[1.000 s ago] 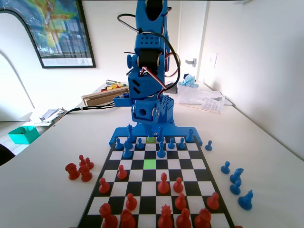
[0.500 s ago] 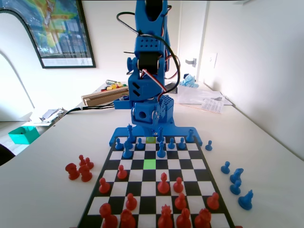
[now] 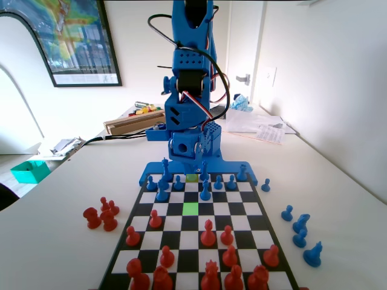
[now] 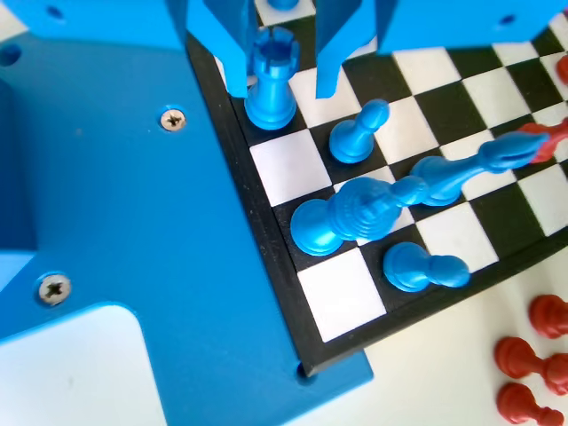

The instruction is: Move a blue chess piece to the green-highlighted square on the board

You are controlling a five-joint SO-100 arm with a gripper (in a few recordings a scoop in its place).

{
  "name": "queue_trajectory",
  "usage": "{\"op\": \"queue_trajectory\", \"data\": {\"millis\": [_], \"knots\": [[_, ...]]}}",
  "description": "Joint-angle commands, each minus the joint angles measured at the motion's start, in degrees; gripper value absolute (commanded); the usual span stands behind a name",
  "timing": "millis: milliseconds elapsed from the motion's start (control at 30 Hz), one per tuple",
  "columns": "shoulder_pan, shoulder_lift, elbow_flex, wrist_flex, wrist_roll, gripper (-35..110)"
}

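My gripper point(image 4: 282, 75) hangs open, jaws either side of a rook point(image 4: 272, 80) at the board point(image 4: 266, 232) edge, not the pawn point(image 4: 357, 131) just beside it, so I should close on the rook, then carry it to the green square point(image 3: 190, 208).

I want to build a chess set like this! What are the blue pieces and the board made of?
The blue pawn looks like smooth plastic: one solid colour with soft shine. The tall ridged piece shows fine layer lines, perhaps 3D-printed. The board looks flat, matte, printed; its material is unclear.

Fixed end-on; wrist close above board point(image 4: 266, 209)
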Motion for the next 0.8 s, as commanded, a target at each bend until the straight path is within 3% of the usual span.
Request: {"op": "queue_trajectory", "data": {"millis": [0, 500, 767], "knots": [[0.0, 0.0, 1.05, -0.62, -2.29, 4], [0.26, 0.09, 1.41, -1.41, -1.76, 1], [1.67, 0.35, -4.92, 5.54, -1.23, 1]]}}
